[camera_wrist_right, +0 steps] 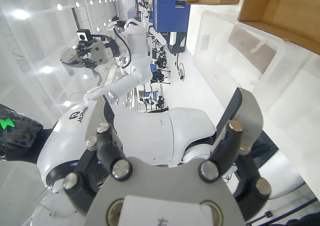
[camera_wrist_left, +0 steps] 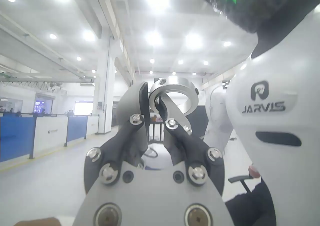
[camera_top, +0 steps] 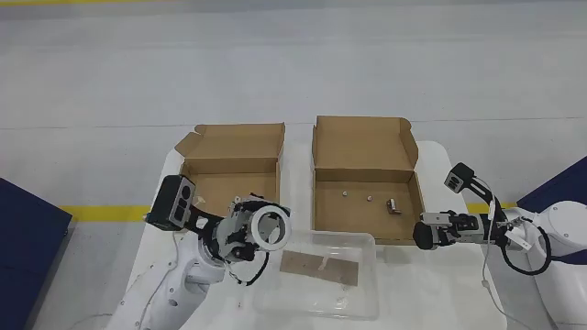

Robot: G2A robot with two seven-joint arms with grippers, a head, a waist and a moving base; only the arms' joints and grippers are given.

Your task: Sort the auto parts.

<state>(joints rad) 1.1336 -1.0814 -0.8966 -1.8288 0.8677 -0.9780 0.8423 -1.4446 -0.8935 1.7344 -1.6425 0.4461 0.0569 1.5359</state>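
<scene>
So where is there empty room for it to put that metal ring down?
The left box's floor looks bare. The right box is free along its near edge; small parts sit toward its back. The clear tub has bare strips round a cardboard sheet. Crowded: the narrow gap between the boxes.

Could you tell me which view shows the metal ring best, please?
The left wrist view: the metal ring is close up, its wall pinched by the left gripper, a side hole visible. The top view shows it small, a pale circle. The right wrist view shows that gripper far off, the ring too small to tell.
</scene>
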